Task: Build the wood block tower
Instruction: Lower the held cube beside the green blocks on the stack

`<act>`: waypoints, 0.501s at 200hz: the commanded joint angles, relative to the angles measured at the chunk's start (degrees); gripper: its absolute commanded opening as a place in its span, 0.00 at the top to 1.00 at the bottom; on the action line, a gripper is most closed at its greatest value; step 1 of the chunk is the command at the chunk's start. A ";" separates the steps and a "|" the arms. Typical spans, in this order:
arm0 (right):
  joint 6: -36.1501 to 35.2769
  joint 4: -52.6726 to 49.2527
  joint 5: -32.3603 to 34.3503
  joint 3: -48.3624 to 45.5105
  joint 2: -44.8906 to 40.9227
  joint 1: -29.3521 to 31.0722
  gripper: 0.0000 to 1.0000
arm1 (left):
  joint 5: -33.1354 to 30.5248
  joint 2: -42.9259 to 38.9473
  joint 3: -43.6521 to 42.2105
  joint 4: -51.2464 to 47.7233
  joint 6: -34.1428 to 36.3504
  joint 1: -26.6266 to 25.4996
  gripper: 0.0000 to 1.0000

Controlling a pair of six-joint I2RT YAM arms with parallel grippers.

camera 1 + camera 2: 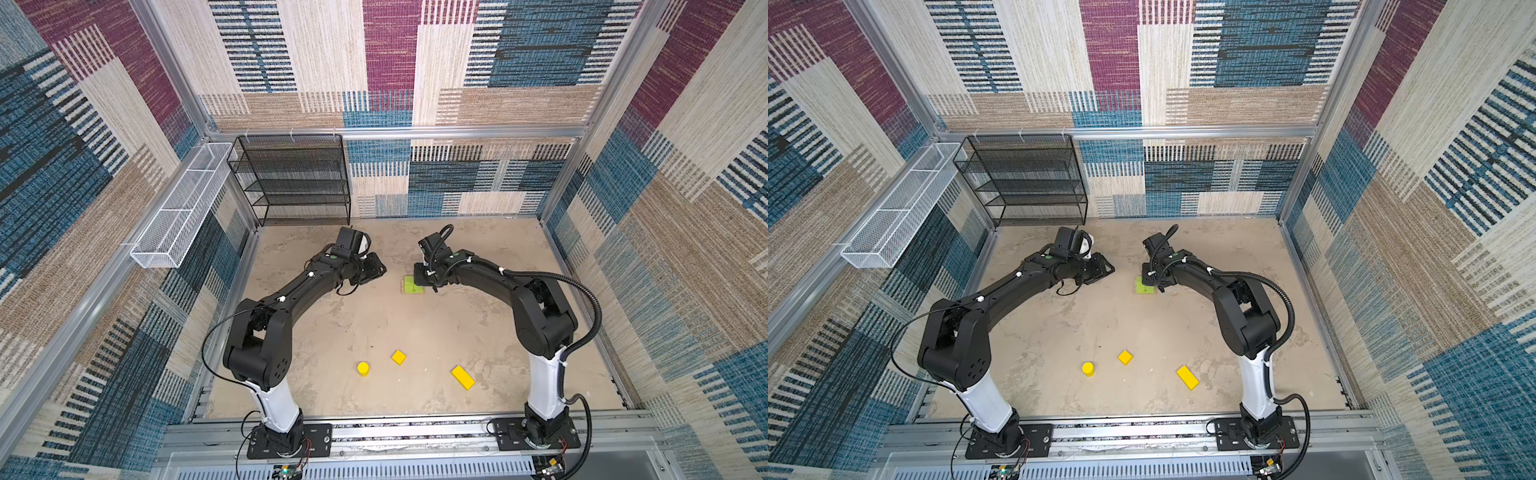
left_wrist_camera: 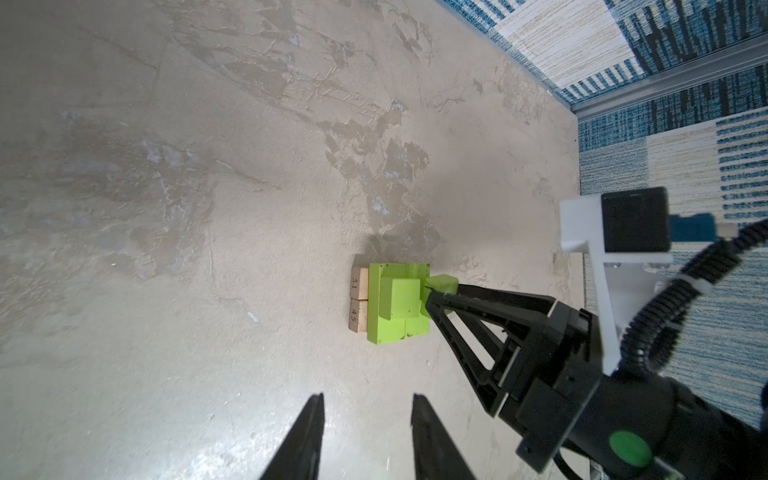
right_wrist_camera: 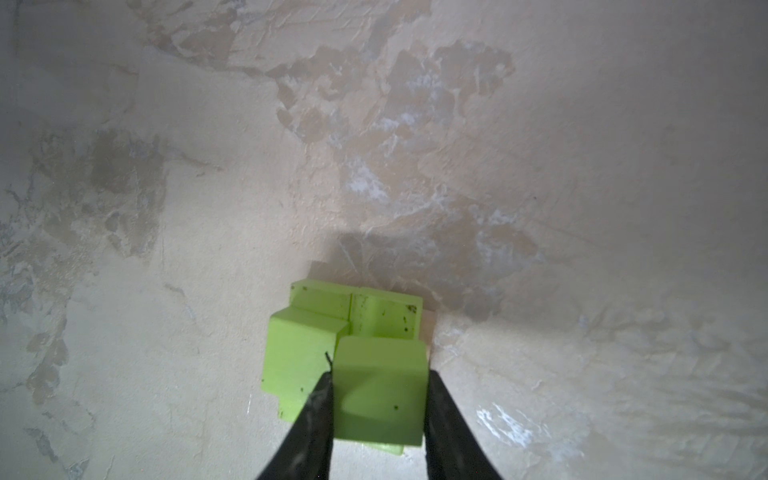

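tower (image 1: 413,286) sits mid-table: tan planks (image 2: 359,299), long greens (image 2: 395,332), placed green cube (image 2: 399,297) on top. right gripper (image 3: 379,376) clamps the held green cube (image 2: 442,284) just beside it. i'd lower straight, seat flush to its neighbour, release gently without side shove, or the stack may shift. left gripper (image 2: 368,397) jaws apart, empty, well clear.

On the table (image 1: 332,316) the stack (image 1: 412,286) stands mid-way across, toward the far side. Lowest, two planks (image 2: 358,300) side by side; on them two long blocks (image 2: 397,330); on those a cube (image 2: 400,297). At the stack's right edge a second cube (image 3: 380,390) is between the fingers of the right gripper (image 3: 379,368). The left gripper (image 2: 368,401) is left of the stack, apart. Near side, left to right: cylinder (image 1: 363,368), loose cube (image 1: 398,357), bar (image 1: 463,377). Far left corner: shelf (image 1: 291,178); on the left wall: basket (image 1: 178,208).
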 commanded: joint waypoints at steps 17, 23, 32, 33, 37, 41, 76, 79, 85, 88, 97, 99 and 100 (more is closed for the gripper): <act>0.62 0.42 -0.34 0.46 0.14 -0.04 0.63 | -0.16 -0.17 0.31 -0.53 1.00 0.04 0.61; 0.62 0.41 -0.47 0.51 0.14 -0.05 0.63 | -0.16 -0.13 0.30 -0.53 0.99 0.03 0.61; 0.62 0.41 -0.47 0.55 0.23 -0.05 0.63 | -0.16 -0.17 0.31 -0.51 1.00 0.03 0.61; 0.63 0.41 -0.49 0.55 0.23 -0.01 0.63 | -0.16 -0.18 0.31 -0.46 0.98 0.03 0.61; 0.63 0.42 -0.50 0.47 0.22 -0.04 0.63 | -0.16 -0.17 0.30 -0.45 0.96 0.03 0.61; 0.68 0.46 -0.56 0.48 0.22 -0.05 0.63 | -0.16 -0.13 0.30 -0.49 1.00 0.03 0.61; 0.78 0.50 -0.67 0.59 0.52 -0.05 0.63 | -0.16 -0.08 0.31 -0.41 0.99 0.03 0.61; 0.85 0.50 -0.70 0.60 0.54 -0.05 0.63 | -0.16 -0.08 0.38 -0.54 1.00 0.04 0.61; 0.83 0.51 -0.79 0.71 0.61 -0.05 0.62 | -0.16 -0.05 0.46 -0.43 0.98 0.03 0.61; 0.81 0.50 -0.78 0.68 0.58 -0.03 0.62 | -0.16 0.00 0.48 -0.57 1.00 0.02 0.61; 0.81 0.42 -0.85 0.81 0.67 -0.05 0.62 | -0.13 -0.08 0.48 -0.60 1.00 0.02 0.61; 0.81 0.41 -0.91 0.81 0.78 -0.05 0.62 | -0.15 -0.04 0.48 -0.51 0.97 0.02 0.61; 0.85 0.46 -0.93 0.86 0.76 -0.05 0.62 | -0.11 -0.07 0.48 -0.56 1.01 0.02 0.61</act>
